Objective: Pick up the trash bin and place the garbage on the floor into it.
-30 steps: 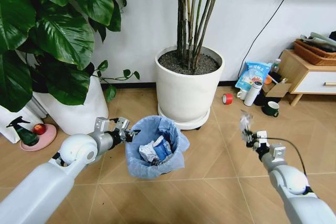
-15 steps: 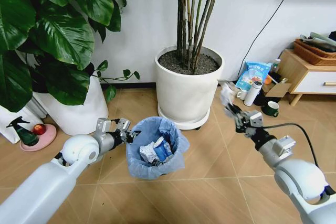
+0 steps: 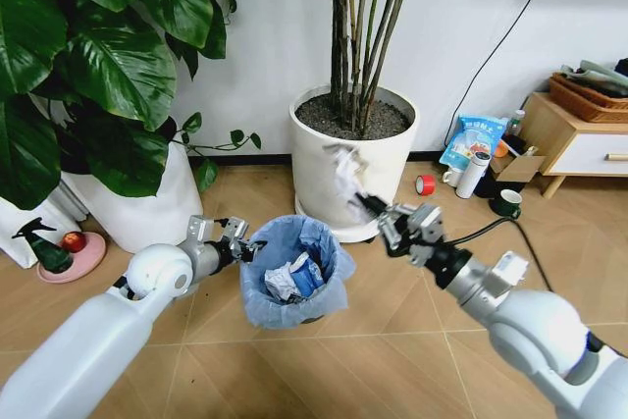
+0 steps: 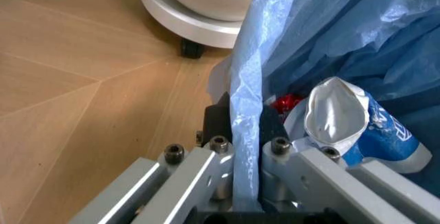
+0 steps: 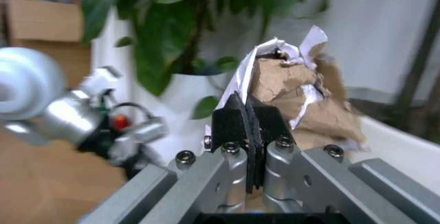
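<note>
The trash bin [image 3: 291,282], lined with a crinkled light-blue bag, stands on the floor in front of me with wrappers and tissue inside. My left gripper [image 3: 245,245] is shut on the bin's rim [image 4: 246,131], its fingers pinching the blue bag. In the left wrist view a blue-white wrapper [image 4: 357,126] and a red piece [image 4: 285,102] lie inside. My right gripper [image 3: 371,207] is shut on a crumpled white and brown piece of garbage [image 3: 345,172] [image 5: 302,92], held in the air just right of and above the bin.
A large white plant pot [image 3: 351,159] stands right behind the bin. A second white pot [image 3: 147,205] with broad leaves is at the left. A red tape roll [image 3: 425,184], green mug [image 3: 506,204], blue snack bag [image 3: 474,140] and wooden cabinet [image 3: 574,139] sit at the right.
My right gripper has swung left and up with the crumpled garbage, from the right floor area to beside the bin. The left gripper and bin have shifted slightly right.
</note>
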You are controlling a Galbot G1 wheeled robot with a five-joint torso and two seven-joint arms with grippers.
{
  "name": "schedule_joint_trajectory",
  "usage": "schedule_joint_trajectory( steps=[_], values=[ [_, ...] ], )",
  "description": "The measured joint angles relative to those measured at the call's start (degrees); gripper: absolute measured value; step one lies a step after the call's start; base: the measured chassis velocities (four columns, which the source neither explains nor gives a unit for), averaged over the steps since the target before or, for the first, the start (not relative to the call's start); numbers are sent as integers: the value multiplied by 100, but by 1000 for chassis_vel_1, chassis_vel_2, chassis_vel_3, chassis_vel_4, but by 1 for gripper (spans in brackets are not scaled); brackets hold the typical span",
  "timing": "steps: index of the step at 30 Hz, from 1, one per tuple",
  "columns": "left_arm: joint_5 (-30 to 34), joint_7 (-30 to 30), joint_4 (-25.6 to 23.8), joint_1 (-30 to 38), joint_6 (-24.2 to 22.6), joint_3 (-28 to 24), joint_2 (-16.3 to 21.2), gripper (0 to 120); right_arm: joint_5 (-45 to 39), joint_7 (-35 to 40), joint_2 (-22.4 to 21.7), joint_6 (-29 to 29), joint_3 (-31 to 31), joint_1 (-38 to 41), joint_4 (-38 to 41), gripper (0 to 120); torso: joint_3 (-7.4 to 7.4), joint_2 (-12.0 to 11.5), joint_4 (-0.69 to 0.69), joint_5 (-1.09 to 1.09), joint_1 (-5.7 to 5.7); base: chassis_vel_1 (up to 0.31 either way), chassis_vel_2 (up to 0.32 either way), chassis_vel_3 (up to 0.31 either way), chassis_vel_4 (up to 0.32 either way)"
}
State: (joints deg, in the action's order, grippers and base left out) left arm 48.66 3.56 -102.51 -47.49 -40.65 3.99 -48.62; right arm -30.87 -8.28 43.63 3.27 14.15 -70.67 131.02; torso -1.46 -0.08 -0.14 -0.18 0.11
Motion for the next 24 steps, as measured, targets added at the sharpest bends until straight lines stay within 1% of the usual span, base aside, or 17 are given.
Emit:
schedule_joint_trajectory(
  steps=[1, 4, 5, 7, 14, 16, 18, 19, 20, 21, 22, 23, 24],
  values=[
    [0, 0, 0, 0, 0, 0, 0, 0, 0, 0, 0, 0, 0, 0, 0, 0, 0, 0, 0, 0, 0, 0, 0, 0, 0],
    [0, 0, 55, 21, 0, -9, -23, 0, -35, -21, 3, 0, -494, 260, -17, 0, 0, 0, 1, 0, 0, 0, 0, 0, 0],
    [0, 0, 55, 21, 0, -9, -23, 0, -35, -21, 3, 0, -494, 260, -17, 0, 0, 0, 1, 0, 0, 0, 0, 0, 0],
    [-2, 0, 72, 23, -1, -9, -28, 0, -47, -21, -4, 9, -754, 386, -15, 0, 0, 0, 1, 0, 0, 0, 0, 0, 0],
    [3, 0, 72, 25, -1, 34, -28, 0, 25, -60, 19, 62, -1041, 379, -156, 0, 0, 0, 0, 0, 0, 0, 0, 0, 0],
    [4, 0, 72, 25, -1, 41, -27, 0, 51, -67, 26, 69, -1084, 373, -193, 2, 0, 0, 0, 0, 0, 0, 0, 0, 0],
    [4, 7, 70, 23, 1, 58, -26, 0, 77, -67, 60, 101, -1225, 389, -309, 14, 0, 0, 0, 0, 0, 0, 0, 0, 0],
    [5, 20, 65, 20, 4, 66, -22, 0, 77, -61, 84, 122, -1278, 410, -362, 16, 0, 0, 0, -1, 0, 0, 0, 0, 0],
    [5, 20, 65, 20, 4, 66, -22, 0, 77, -61, 84, 122, -1278, 410, -362, 16, 0, 0, 0, -1, 0, 0, 0, 0, 0],
    [3, 41, 57, 14, 6, 72, -15, 0, 77, -59, 107, 136, -1332, 436, -414, 22, 0, 0, 0, 0, 0, 0, 0, 0, 0],
    [1, 60, 47, 8, 7, 77, -4, 0, 75, -53, 126, 147, -1377, 461, -464, 25, 0, 0, 0, 0, 0, 0, 0, 0, 0],
    [-2, 70, 33, 3, 9, 85, 7, 0, 75, -44, 151, 150, -1411, 489, -523, 32, 0, 0, 1, 0, 0, 0, 0, 0, 0],
    [-2, 70, 33, 3, 9, 85, 7, 0, 75, -44, 151, 150, -1411, 489, -523, 32, 0, 0, 1, 0, 0, 0, 0, 0, 0]
  ],
)
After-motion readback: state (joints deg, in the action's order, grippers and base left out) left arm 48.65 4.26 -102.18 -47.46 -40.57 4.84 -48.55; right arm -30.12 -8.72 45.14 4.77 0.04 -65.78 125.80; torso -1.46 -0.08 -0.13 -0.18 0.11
